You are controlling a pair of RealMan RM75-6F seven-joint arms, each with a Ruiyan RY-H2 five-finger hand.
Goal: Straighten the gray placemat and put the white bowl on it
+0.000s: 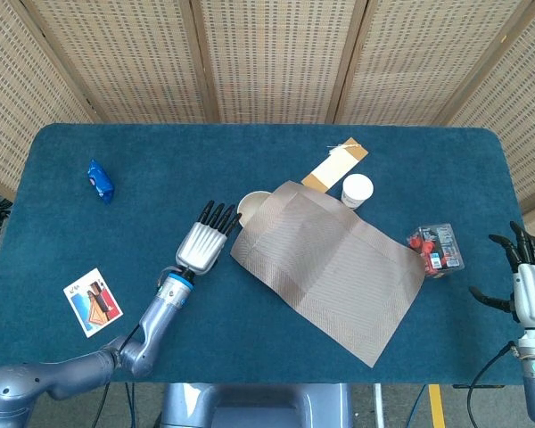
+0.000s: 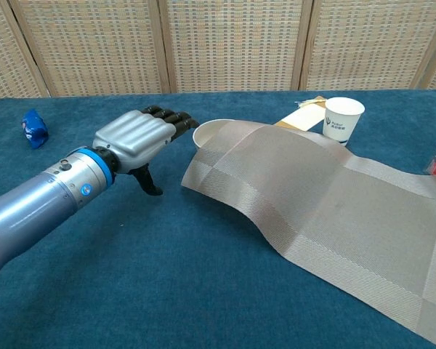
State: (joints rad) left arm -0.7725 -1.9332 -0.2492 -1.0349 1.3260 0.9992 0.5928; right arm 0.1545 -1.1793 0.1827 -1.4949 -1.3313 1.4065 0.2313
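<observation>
Right now the left hand (image 1: pixel 201 246) hovers just beside the near-left corner of the gray placemat (image 1: pixel 330 267), fingers stretched out flat and grasping nothing. From those fingertips the white bowl (image 1: pixel 251 209) lies at about three o'clock, very close, and the mat's corner sits at about six o'clock. The mat lies crooked, its long axis running from ten o'clock down to four o'clock across the blue table (image 1: pixel 160 160), and its upper-left edge drapes over the bowl's rim, so the bowl is half hidden. In the chest view the mat humps up over it.

The right hand (image 1: pixel 529 287) hangs off the table's right edge, fingers spread and empty, well apart from the mat. I judge the left hand far nearer to both bowl and corner.

As for writing, the paper cup (image 2: pixel 342 118) at the mat's far edge carries a small blue logo, too small to read. The card (image 1: pixel 94 302) and the snack pack (image 1: pixel 438 248) show print I cannot make out.
</observation>
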